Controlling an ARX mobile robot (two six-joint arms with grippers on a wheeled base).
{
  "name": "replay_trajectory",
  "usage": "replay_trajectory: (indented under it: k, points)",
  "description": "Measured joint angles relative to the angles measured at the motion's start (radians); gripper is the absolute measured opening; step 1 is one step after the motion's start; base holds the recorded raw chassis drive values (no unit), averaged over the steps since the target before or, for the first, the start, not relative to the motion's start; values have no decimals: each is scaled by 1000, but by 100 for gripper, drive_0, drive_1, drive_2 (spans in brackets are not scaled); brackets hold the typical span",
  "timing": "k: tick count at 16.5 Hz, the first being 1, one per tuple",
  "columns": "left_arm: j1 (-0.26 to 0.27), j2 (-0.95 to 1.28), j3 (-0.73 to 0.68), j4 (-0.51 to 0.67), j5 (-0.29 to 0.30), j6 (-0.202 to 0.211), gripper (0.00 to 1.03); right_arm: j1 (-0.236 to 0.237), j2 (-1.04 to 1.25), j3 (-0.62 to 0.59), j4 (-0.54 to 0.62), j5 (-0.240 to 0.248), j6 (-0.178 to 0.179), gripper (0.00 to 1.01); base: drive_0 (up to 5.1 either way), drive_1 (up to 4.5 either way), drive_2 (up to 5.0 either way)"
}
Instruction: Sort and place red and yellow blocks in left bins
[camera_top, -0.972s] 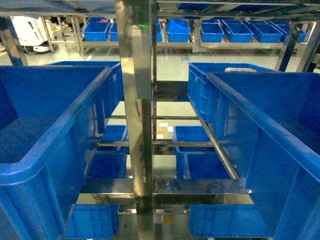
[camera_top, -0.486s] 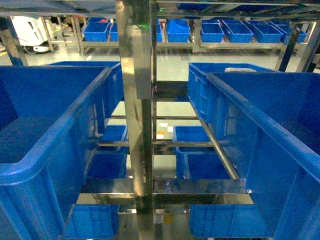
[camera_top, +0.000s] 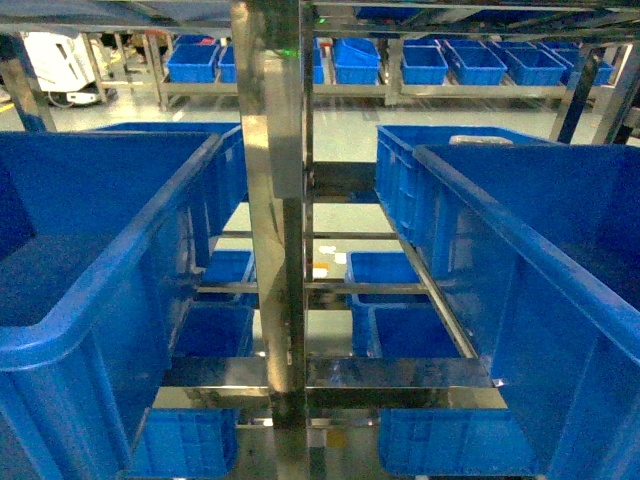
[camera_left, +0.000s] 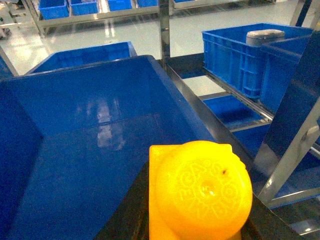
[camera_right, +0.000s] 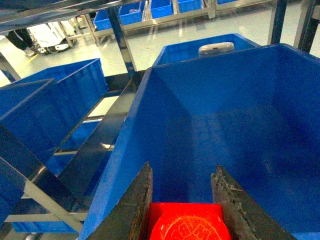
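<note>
Counting one yellow block (camera_left: 200, 192) and one red block (camera_right: 187, 222). Counting four big blue bins on the near shelf: two on the left (camera_top: 100, 300) (camera_top: 225, 170), two on the right (camera_top: 540, 300) (camera_top: 400, 170). Seeing a row of far bins (camera_top: 425, 62), too small to count.

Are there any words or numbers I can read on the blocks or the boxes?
Yellow block: raised letters ring its stud, too blurred to read.
Red block: a faint raised pattern on its stud, unreadable.
Blue bins: no labels or numbers visible.
So nothing can be read here.
</note>
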Motion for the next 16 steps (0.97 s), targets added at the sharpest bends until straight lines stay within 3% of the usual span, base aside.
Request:
replay_trajectory:
  k: [3,8,10,14,16]
  points:
    - [0,0,0,0,0,0,27,34,33,7,14,4,1,29,0,0,0]
    - [0,0,0,0,0,0,27,93,298,113,167,60,15,29,0,0,0]
    - [0,0,0,0,0,0,27,93,364,161,128,60,3,29,0,0,0]
    - [0,0,0,0,0,0,27,97,581,328,107,61,-75,29,0,0,0]
    - [0,0,0,0,0,0,27,97,697,449,0,78,-119,29,0,0,0]
